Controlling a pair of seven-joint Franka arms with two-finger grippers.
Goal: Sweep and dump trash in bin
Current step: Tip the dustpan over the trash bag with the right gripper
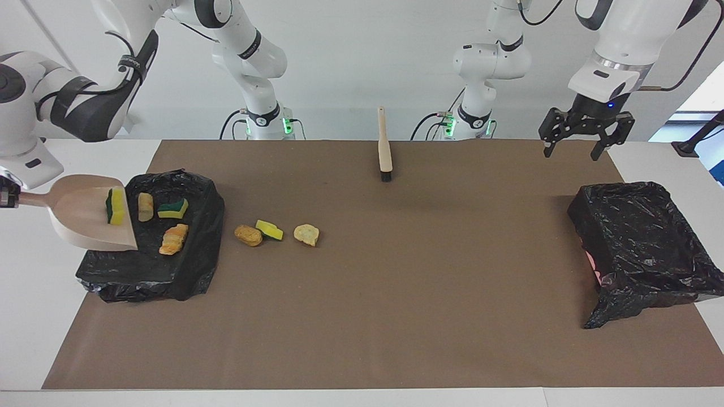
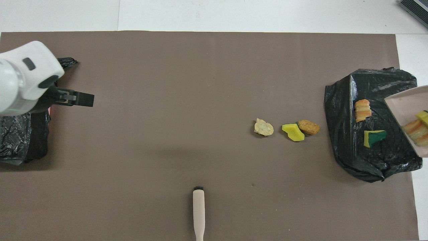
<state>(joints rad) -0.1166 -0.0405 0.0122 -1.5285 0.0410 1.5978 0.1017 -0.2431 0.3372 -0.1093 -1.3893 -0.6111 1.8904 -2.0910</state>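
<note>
My right gripper (image 1: 4, 195) is shut on the handle of the beige dustpan (image 1: 85, 215), which is tilted over the black-bagged bin (image 1: 141, 271) at the right arm's end. A yellow sponge (image 1: 116, 206) sits in the pan and a tan chunk (image 1: 145, 206) is at its lip. In the bin lie a green-yellow sponge (image 1: 172, 208) and an orange chunk (image 1: 173, 238). Three scraps of trash lie on the mat beside the bin: a brown chunk (image 1: 249, 235), a yellow sponge (image 1: 269, 229) and a pale chunk (image 1: 306, 234). My left gripper (image 1: 572, 148) hangs open, holding nothing.
The beige hand brush (image 1: 385, 150) lies on the brown mat (image 1: 396, 294) close to the robots, bristles pointing away from them. A second black-bagged bin (image 1: 645, 249) stands at the left arm's end, with the left gripper raised near the middle of its inner side.
</note>
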